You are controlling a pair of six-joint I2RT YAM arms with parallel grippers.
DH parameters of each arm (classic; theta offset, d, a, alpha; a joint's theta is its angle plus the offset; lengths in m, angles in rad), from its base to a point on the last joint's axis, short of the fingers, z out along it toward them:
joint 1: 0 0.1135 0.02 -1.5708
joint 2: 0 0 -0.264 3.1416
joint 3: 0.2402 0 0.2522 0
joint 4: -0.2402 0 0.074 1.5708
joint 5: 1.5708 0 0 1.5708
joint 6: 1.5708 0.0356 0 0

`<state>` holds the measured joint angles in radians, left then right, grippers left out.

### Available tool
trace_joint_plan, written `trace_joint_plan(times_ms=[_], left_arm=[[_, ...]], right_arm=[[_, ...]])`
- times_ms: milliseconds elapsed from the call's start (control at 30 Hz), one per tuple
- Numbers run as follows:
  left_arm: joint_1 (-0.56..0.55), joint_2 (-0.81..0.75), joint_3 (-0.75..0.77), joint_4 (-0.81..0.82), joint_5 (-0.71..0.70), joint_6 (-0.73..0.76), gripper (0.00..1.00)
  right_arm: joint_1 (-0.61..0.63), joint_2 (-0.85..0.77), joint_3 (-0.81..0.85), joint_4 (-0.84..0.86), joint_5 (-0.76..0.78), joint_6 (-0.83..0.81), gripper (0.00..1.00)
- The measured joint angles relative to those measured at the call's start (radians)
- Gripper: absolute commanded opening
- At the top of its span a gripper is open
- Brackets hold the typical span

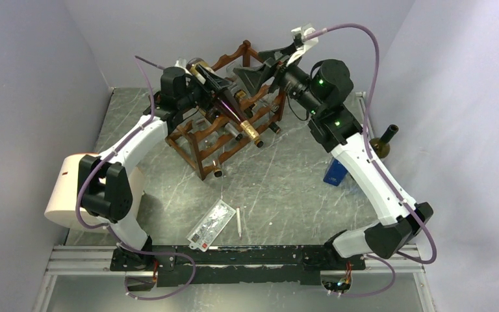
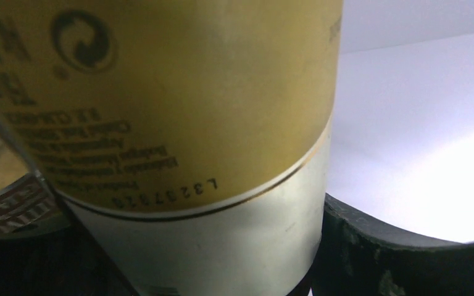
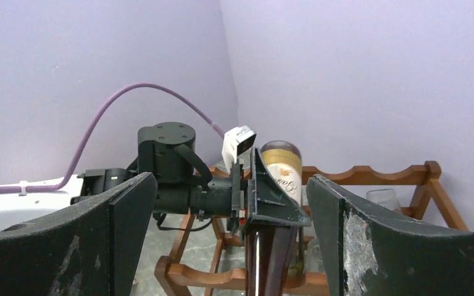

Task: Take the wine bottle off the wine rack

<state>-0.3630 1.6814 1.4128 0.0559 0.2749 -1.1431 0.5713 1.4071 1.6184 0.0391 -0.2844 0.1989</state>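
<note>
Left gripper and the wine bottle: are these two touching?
Touching. The left wrist view shows the wine bottle pressed against a black finger of the left gripper, with no gap at its edge.

The upper middle of the top view is crowded: the wine rack (image 1: 198,140), the wine bottle (image 1: 232,110) slanting over it, and the left gripper (image 1: 216,84) and right gripper (image 1: 263,65) close together. Bare table (image 1: 286,188) spreads mid-frame below the rack. A plastic packet (image 1: 212,224) lies lower centre, and a blue box (image 1: 335,172) and dark bottle (image 1: 382,142) stand at right
</note>
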Motion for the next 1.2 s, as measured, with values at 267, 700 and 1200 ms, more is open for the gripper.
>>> trace_joint_plan(times_ms=[267,700,1200], left_arm=[[0.019,0.002,0.021,-0.089,0.013,0.007,0.07],[0.14,-0.063,0.047,-0.163,0.282,-0.16,0.07],[0.138,-0.231,-0.061,0.006,0.475,-0.458,0.07]], right_arm=[[0.0,-0.01,-0.058,-0.043,0.072,-0.144,1.0],[0.0,-0.243,-0.431,0.06,0.254,-0.353,1.0],[0.177,-0.277,-0.753,0.417,0.006,-0.564,0.95]])
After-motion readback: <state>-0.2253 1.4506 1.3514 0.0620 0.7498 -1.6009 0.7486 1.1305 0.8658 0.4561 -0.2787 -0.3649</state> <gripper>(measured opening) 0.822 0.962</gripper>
